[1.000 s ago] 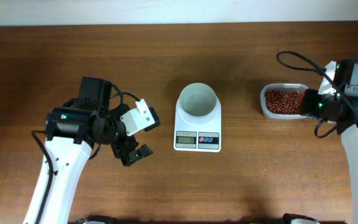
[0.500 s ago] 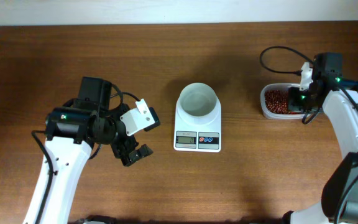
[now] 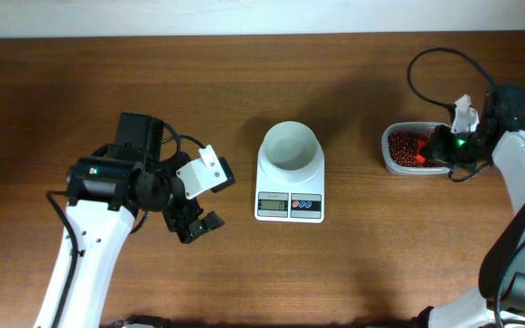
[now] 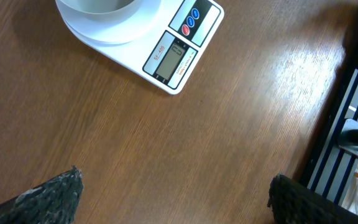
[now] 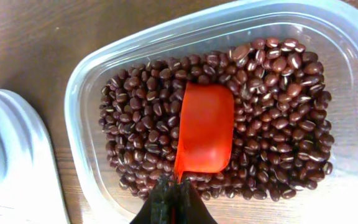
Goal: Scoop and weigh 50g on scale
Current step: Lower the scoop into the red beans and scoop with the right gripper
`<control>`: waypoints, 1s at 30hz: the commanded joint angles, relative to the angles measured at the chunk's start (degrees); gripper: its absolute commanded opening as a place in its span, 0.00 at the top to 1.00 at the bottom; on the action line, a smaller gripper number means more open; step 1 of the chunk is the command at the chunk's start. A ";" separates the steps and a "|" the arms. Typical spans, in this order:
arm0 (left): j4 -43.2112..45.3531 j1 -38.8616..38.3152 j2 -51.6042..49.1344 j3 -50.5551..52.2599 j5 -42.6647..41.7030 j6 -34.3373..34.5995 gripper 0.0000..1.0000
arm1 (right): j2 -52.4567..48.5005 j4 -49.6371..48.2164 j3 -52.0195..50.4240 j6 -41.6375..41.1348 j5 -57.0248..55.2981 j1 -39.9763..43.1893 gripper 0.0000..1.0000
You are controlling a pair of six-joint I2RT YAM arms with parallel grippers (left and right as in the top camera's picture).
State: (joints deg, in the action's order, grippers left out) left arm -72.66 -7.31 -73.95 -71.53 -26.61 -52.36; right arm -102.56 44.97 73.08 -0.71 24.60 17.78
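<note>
The white scale [image 3: 290, 199] stands mid-table with its round white bowl [image 3: 290, 148] on top; its LCD and buttons also show in the left wrist view [image 4: 173, 53]. Dark red-brown beans [image 5: 272, 118] fill a clear tub [image 5: 82, 87] at the right [image 3: 388, 162]. My right gripper [image 5: 176, 190] is shut on the handle of an orange-red scoop [image 5: 205, 127], whose bowl lies among the beans. In the overhead view that gripper [image 3: 445, 148] sits at the tub's right end. My left gripper [image 3: 199, 208] hangs open over bare wood left of the scale, its fingertips [image 4: 58, 193] wide apart.
A black cable [image 3: 427, 68] loops above the right arm. The table's edge and a dark rack [image 4: 353, 118] lie to the right in the left wrist view. The scale's white base [image 5: 5, 162] is close to the tub's left side.
The right arm has swung round over the tub, and the scoop now lies down in the beans. The left arm and scale have not moved.
</note>
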 commanded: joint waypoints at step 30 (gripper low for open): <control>0.07 0.24 -0.20 -0.96 -1.05 -0.87 0.01 | -0.46 0.63 0.22 -2.97 8.90 1.36 0.96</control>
State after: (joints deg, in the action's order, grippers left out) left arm -72.66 -7.31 -73.95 -71.53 -26.61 -52.36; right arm -102.61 45.25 73.08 -3.11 27.11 18.09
